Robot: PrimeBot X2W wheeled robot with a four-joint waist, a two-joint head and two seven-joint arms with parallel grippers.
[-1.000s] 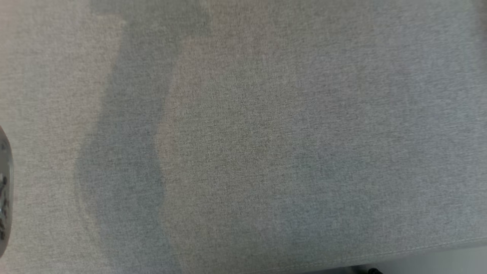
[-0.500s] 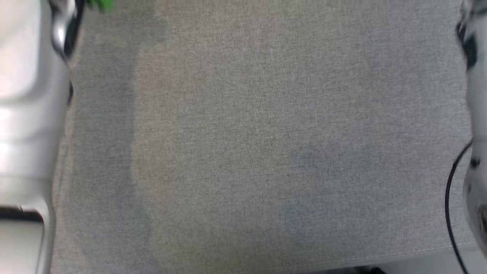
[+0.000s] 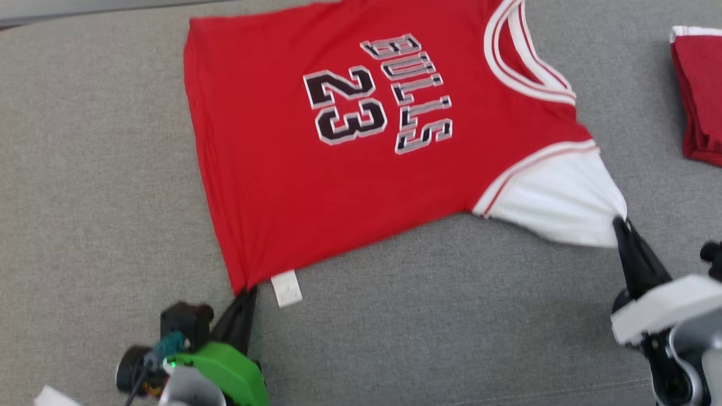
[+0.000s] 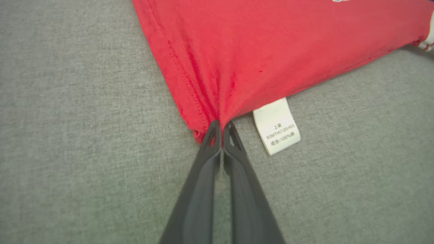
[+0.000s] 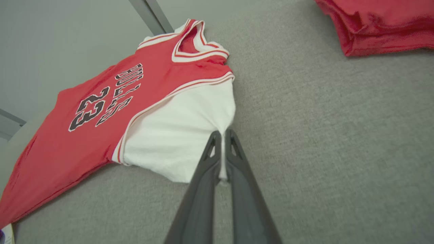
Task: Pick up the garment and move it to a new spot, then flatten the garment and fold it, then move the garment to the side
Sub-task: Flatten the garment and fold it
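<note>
- Head view: the garment (image 3: 338, 141), a red jersey, lies spread print-up on the grey fabric surface (image 3: 84, 169), toward the far side, with its neckline to the robot's right.
- The left gripper (image 3: 246, 290) is pinched on the near hem corner (image 3: 243, 279). The right gripper (image 3: 619, 223) is pinched on the edge of the white sleeve (image 3: 558, 208).
- The chest reads "BULLS" over "23" in black letters outlined in white (turned sideways from here). A care label (image 3: 286, 288) pokes out just beside the left gripper.
- A folded red cloth (image 3: 699, 101) sits well apart at the right edge.
- Left wrist view: the two dark fingers are pressed together with red hem fabric gathered between them, and creases fan out from the pinch.
- The white label lies flat on the grey surface just beside the fingertips. Its small print includes "100%"; the other lines are too fine to read with confidence.
- Right wrist view: the fingers are closed on the sleeve's rim, with a sliver of white cloth between them. "BULLS" and "23" are readable again across the red body.
- Progress, as I judge it: the jersey seems set down and is being pulled taut from two corners, so this looks like the flattening step. No fold has been made, and the move to the side is left to do.
</note>
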